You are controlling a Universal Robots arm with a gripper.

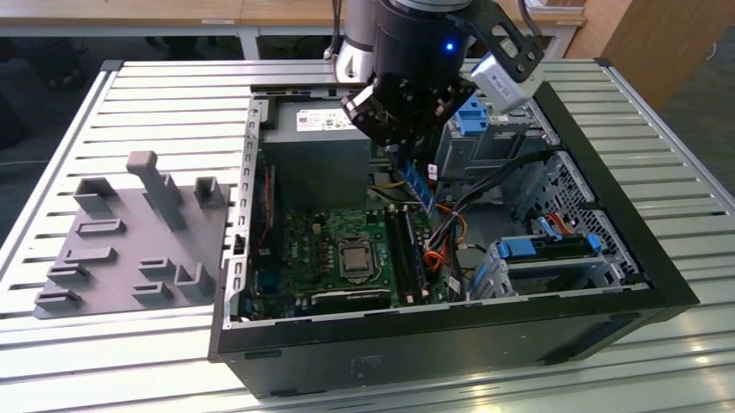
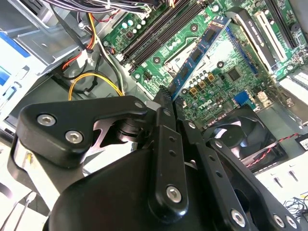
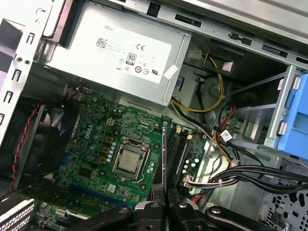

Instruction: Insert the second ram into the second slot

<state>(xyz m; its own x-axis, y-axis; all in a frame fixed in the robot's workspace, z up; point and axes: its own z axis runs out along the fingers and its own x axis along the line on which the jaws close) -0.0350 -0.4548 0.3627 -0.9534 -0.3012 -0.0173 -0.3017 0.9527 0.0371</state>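
Hand (image 1: 404,153) clamped on ram (image 1: 421,188), above board (image 1: 308,234) in open case (image 1: 460,344); case on slatted metal surface (image 1: 138,95), wooden desks (image 1: 172,10) behind.

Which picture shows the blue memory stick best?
The second wrist view: the ram shows its broad face there, one end held in the gripper. The first wrist view catches it edge-on; the exterior view shows a slanted blue strip below the gripper.
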